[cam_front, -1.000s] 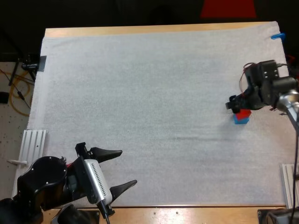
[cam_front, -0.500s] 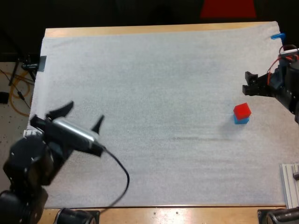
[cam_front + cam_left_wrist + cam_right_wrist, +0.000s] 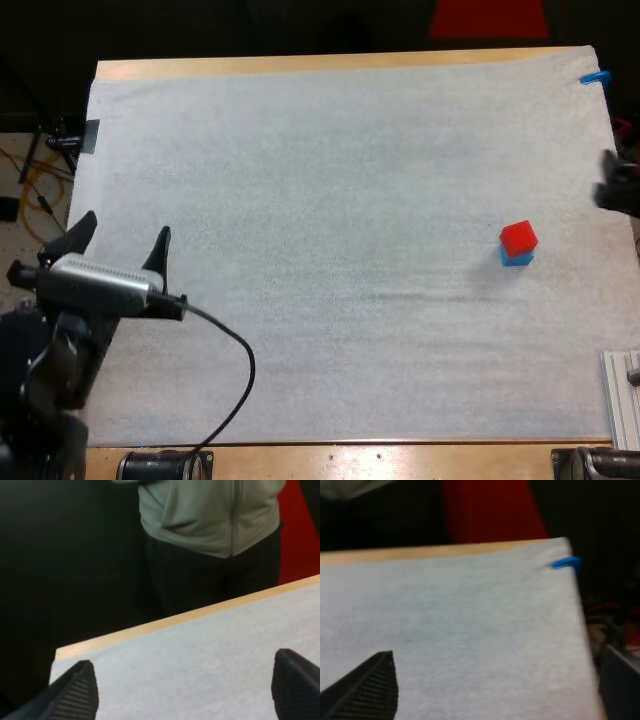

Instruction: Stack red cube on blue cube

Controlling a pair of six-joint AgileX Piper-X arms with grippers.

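Note:
The red cube [image 3: 518, 237] sits squarely on top of the blue cube [image 3: 517, 258] at the mat's right side, with no gripper touching either. My right gripper [image 3: 617, 186] is at the right edge of the table, up and to the right of the stack; in the right wrist view its fingers [image 3: 369, 687] stand wide apart over bare mat. Over the mat's left edge my left gripper [image 3: 122, 231] hangs open, far from the cubes. Its two fingertips [image 3: 75, 691] frame the mat's far corner with nothing between them.
A person's torso [image 3: 210, 515] stands beyond the table's far wooden edge [image 3: 175, 621]. A metal rail [image 3: 622, 396] lies at the mat's lower right. Cables [image 3: 40, 195] lie on the floor off the table's left side.
The right gripper has let go of the red cube and drawn back to the right edge. The left arm has swung from the front edge to the mat's left side.

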